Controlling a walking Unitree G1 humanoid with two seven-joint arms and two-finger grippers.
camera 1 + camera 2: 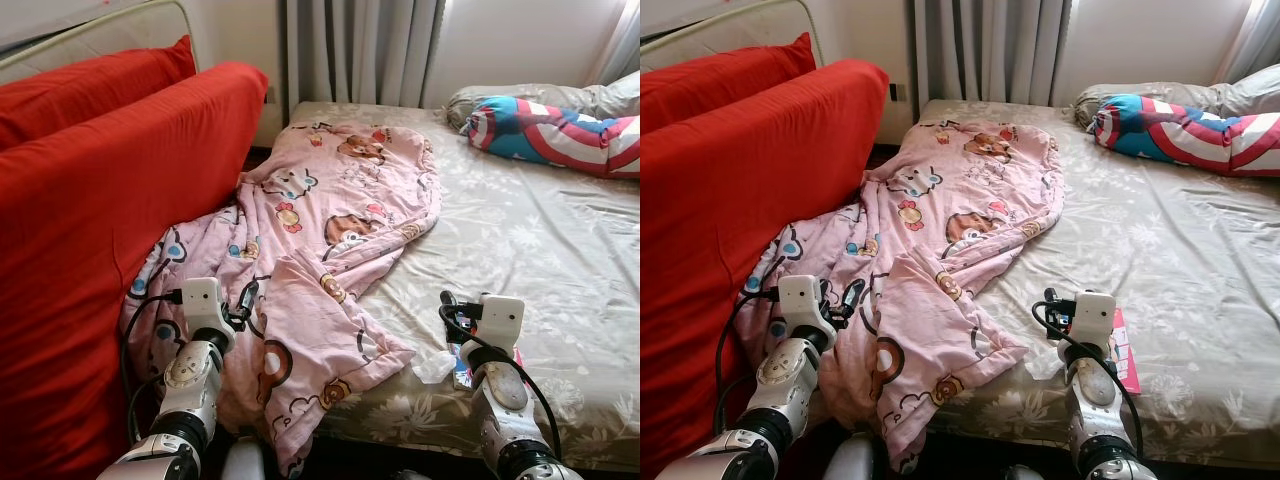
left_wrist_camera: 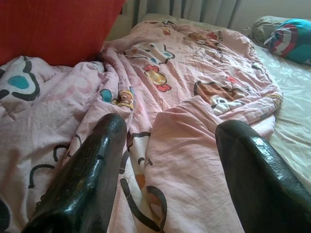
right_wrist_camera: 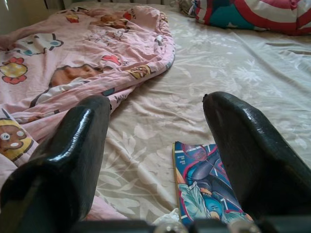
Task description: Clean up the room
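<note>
Pink cartoon-print blanket (image 1: 330,230) lies rumpled across the left half of the bed (image 1: 540,240), its lower corner spilling off the near edge and its left side bunched against a red sofa back (image 1: 110,210). How far the blanket reaches down between sofa and bed is hidden. A second red cushion (image 1: 90,85) sits behind the sofa back, partly cut off by the frame edge.

Left gripper (image 2: 170,160) hovers well above the blanket near the bed's left corner, fingers (image 2: 87,174) spread wide apart, holding nothing; the tips are clear of the cloth. Right gripper (image 3: 155,141) sits over the floral sheet near the bed's front edge, fingers (image 3: 252,145) also spread, empty.

Just under the right gripper lies a thin comic-style booklet (image 3: 201,187), flat on the sheet; in the head views it is mostly covered by the wrist (image 1: 1092,325), with only a pink-red edge (image 1: 1125,350) showing. A small crumpled white scrap (image 1: 432,367) lies beside it, touching the blanket's corner; what it is cannot be made out.

At the bed's far right, a star-and-stripe shield pillow (image 1: 560,135) rests on a grey pillow (image 1: 540,98), both cut off by the frame. Grey curtains (image 1: 360,50) hang behind the bed.
</note>
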